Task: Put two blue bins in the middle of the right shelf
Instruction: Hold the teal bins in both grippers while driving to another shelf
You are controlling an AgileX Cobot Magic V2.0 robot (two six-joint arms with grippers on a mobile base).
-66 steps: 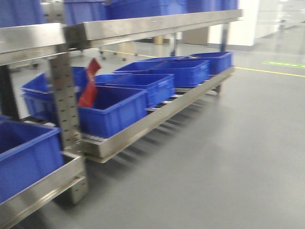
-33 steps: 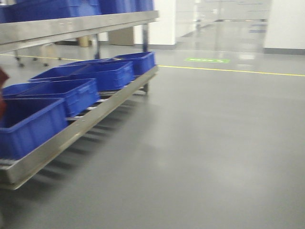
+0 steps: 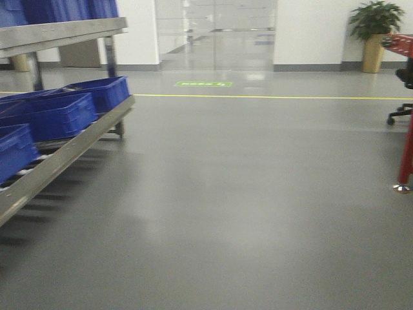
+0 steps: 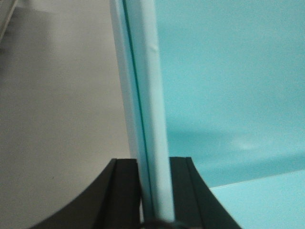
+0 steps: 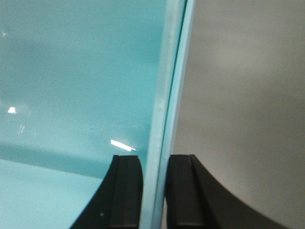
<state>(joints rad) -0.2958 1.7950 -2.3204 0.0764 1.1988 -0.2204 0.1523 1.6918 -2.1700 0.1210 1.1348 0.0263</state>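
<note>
In the left wrist view my left gripper is shut on the upright rim of a blue bin, which looks teal here; one black finger is outside the wall and one inside. In the right wrist view my right gripper is shut on the opposite rim of the bin, whose inside fills the left of the frame. The held bin and both grippers are out of the front view. Other blue bins sit on the low tier of a steel shelf at the left.
Grey floor spreads ahead, crossed by a yellow line. A red post and an office chair base stand at the right edge. A potted plant is at the far wall. More bins sit on the shelf's upper tier.
The front view has swung to the right: the shelf with its bins has slid from the middle to the left edge, and open floor, the plant and the red post have come into view.
</note>
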